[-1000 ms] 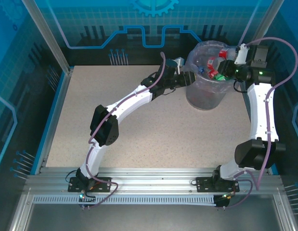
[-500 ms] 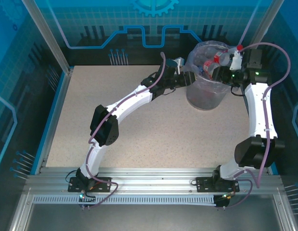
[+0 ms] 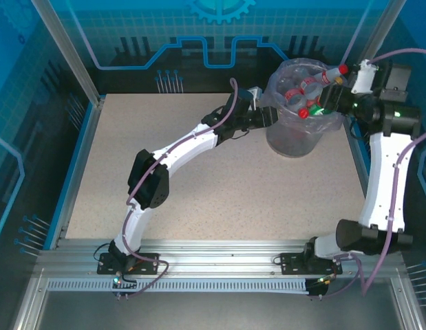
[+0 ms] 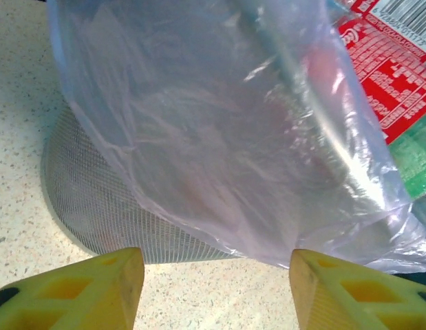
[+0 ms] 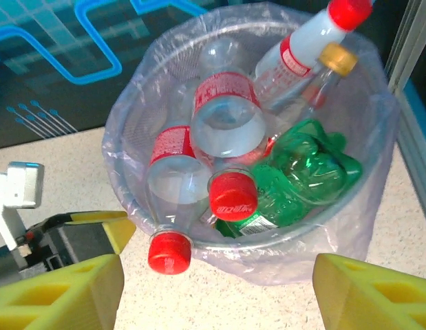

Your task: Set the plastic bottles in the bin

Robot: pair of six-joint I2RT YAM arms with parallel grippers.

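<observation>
Both jaws are spread wide and empty: left tool (image 4: 216, 275) is just beside the bin (image 3: 293, 141), right tool (image 5: 214, 295) near the bottles (image 5: 223, 117) piled inside.

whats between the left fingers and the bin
A bare strip of table, seen in the left wrist view: nothing lies between the left fingers and the bin. The bag hangs out over that strip.

Red-capped bottles (image 5: 223, 117), green bottle (image 5: 305, 168), heaped in lined bin (image 5: 281, 261)
</observation>
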